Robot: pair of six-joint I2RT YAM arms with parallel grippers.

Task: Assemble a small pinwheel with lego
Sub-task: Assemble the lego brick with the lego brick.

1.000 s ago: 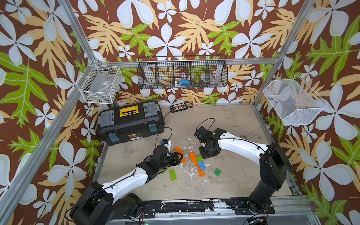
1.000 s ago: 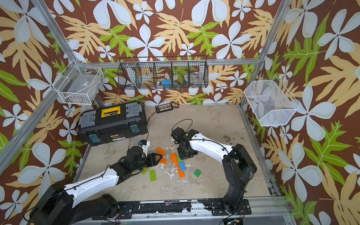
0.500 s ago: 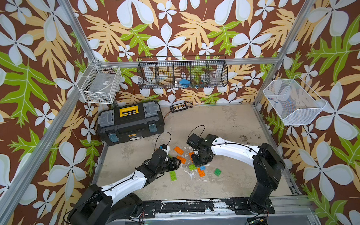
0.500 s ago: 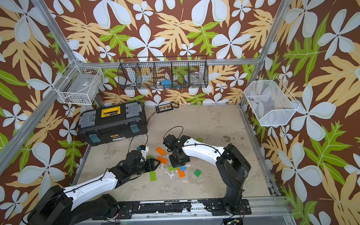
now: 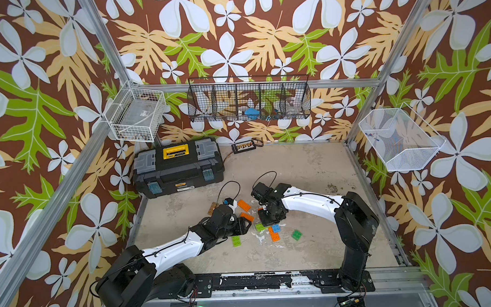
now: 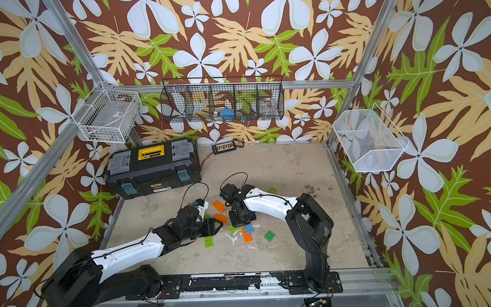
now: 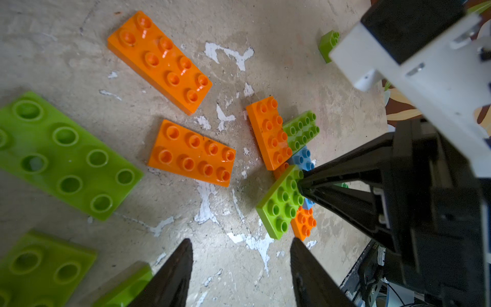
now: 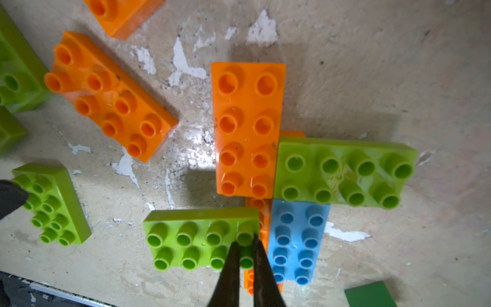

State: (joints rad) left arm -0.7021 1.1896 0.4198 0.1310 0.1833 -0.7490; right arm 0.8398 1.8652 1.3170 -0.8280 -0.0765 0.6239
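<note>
On lime brick (image 8: 186, 239) — closed right jaws.

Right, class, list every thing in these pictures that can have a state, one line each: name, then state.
Left gripper: open, empty.
Right gripper: shut, tips on the lime green plastic brick.
Lime green plastic brick: studs up, one blade of the pinwheel.
Blue plastic brick: studs up, another blade.
Loose orange plastic brick: flat, studs up, unattached.
Black plastic toolbox: lid closed.
</note>
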